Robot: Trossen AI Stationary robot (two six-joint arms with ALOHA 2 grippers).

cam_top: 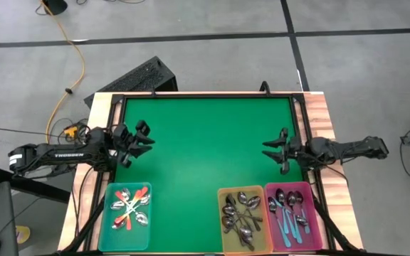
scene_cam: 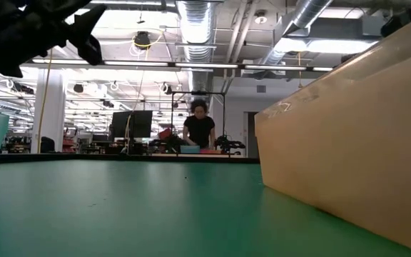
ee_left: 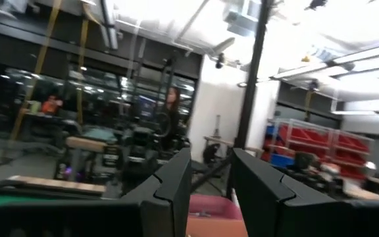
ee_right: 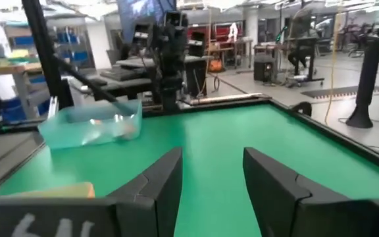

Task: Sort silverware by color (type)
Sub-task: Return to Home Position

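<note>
The silverware lies sorted in three bins along the table's near edge. Orange-red-handled spoons point(cam_top: 130, 208) are in the teal bin point(cam_top: 108, 235). Dark metal spoons point(cam_top: 239, 215) fill the yellow bin point(cam_top: 223, 242). Light-blue-handled spoons point(cam_top: 290, 217) rest in the pink bin point(cam_top: 317, 238). My left gripper point(cam_top: 146, 136) hovers over the mat's left edge, open and holding nothing; its wrist view shows a clear gap between the fingers point(ee_left: 210, 161). My right gripper point(cam_top: 269, 149) hovers over the mat's right edge, pointing level toward the left, open point(ee_right: 212, 161) and holding nothing.
The green mat point(cam_top: 208, 142) stretches bare between the two grippers, framed by black rails and wooden table edges point(cam_top: 322, 114). In the low view the yellow bin's wall point(scene_cam: 348, 135) fills the right side. A person point(scene_cam: 200, 130) stands far off in the room behind.
</note>
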